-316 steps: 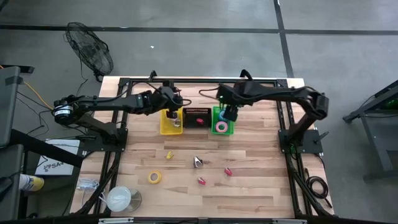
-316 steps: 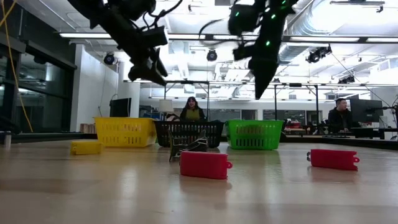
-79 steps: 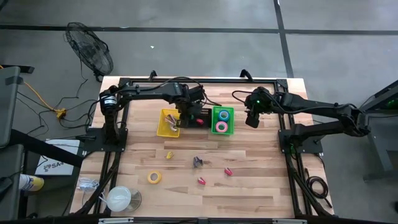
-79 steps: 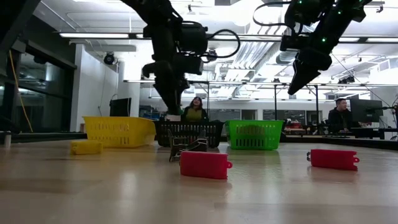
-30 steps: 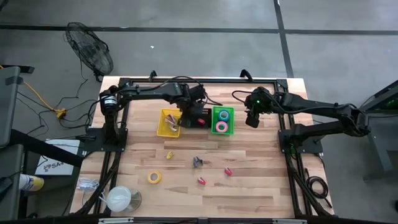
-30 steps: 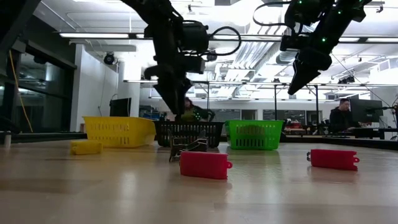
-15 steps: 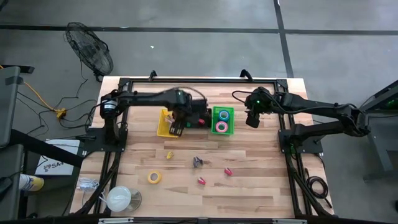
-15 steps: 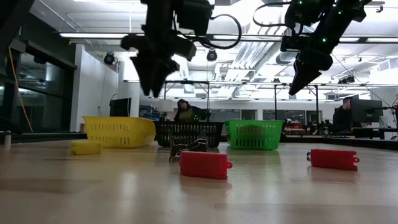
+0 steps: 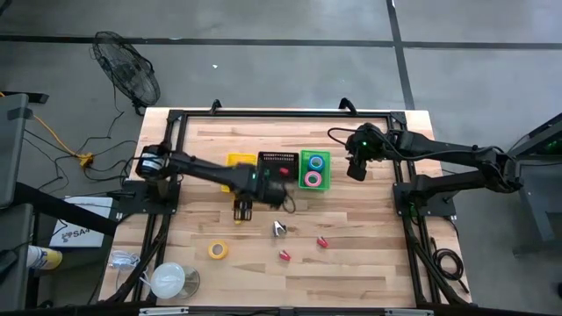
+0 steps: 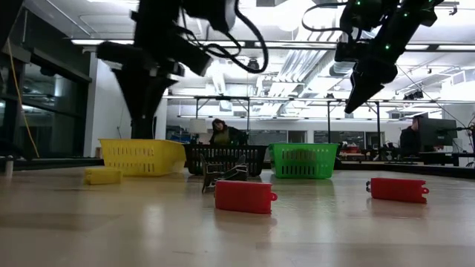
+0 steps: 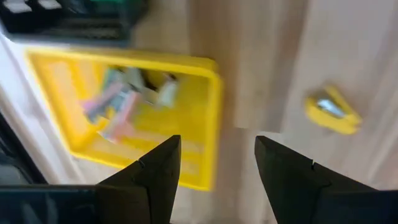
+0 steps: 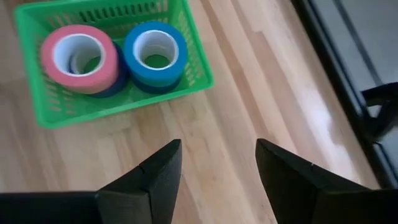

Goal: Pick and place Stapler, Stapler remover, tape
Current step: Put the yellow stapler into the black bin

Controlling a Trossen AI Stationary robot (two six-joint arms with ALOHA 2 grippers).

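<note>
Your left pincer (image 9: 242,211) hangs just below the yellow bin (image 9: 239,161) in the middle of the overhead frame, its fingers spread with nothing between them. Your right pincer (image 9: 356,168) waits to the right of the green bin (image 9: 315,183), also spread and empty.

A pink tape roll (image 12: 79,57) and a blue tape roll (image 12: 155,53) lie side by side in the green bin. A yellow tape roll (image 9: 218,250) lies on the worktop (image 9: 369,263) at lower left. A yellow stapler (image 11: 333,111) lies on the wood near the yellow bin. Two red staplers (image 9: 303,248) and a metal staple remover (image 9: 280,229) lie at lower centre.

You can read no label or writing on any of these.
</note>
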